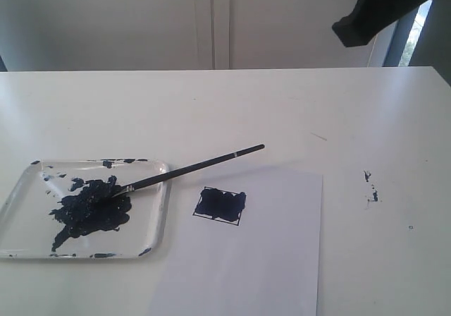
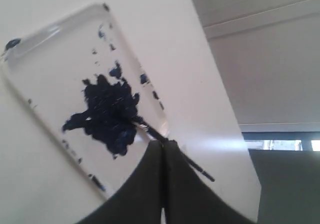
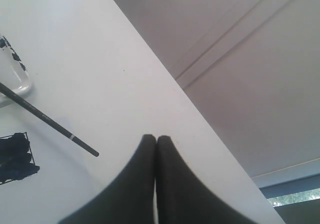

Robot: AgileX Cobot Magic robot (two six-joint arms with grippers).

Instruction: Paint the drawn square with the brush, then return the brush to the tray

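Tray (image 1: 21, 226) — blue paint blob (image 1: 91, 210) inside; brush (image 1: 190, 168) tip in blob, handle over right rim.
Paper (image 1: 268, 259) — square (image 1: 220, 205) filled blue.
Specks (image 1: 371, 187) on table (image 1: 282, 104), further right.
Left gripper (image 2: 164, 145), right gripper (image 3: 154, 139): jaws together, empty.

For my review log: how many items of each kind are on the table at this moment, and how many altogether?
tray: 1
brush: 1
paper sheet: 1
drawn square on that sheet: 1
Total: 4
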